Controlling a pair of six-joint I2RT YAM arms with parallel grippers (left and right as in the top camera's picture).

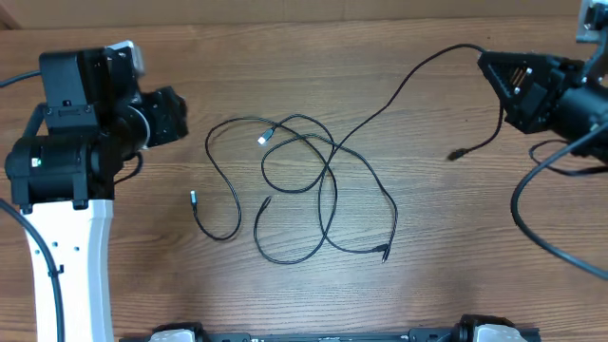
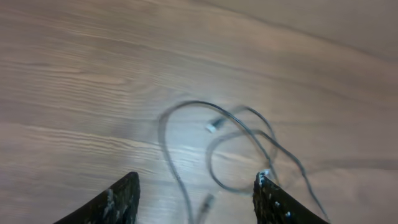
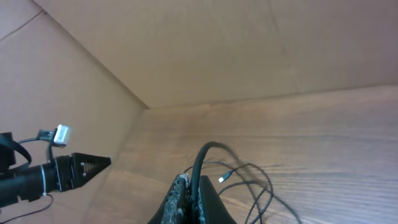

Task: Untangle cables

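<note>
With one of the cables [image 1: 304, 180] clamped in the closed right gripper [image 3: 189, 190] and the left gripper [image 2: 196, 180] spread and empty, the loops crossed on the table [image 1: 427, 294] could be drawn into a knot by pulling.

The table [image 1: 418, 294] is bare between the cable loops and the near edge, so a gripper passes freely there. The cables [image 1: 313, 180] cover the centre in overlapping loops. One strand runs from the loops to the right gripper [image 3: 188, 186] near the far right corner and blocks that diagonal. The left arm [image 1: 76, 142] occupies the left edge.
</note>
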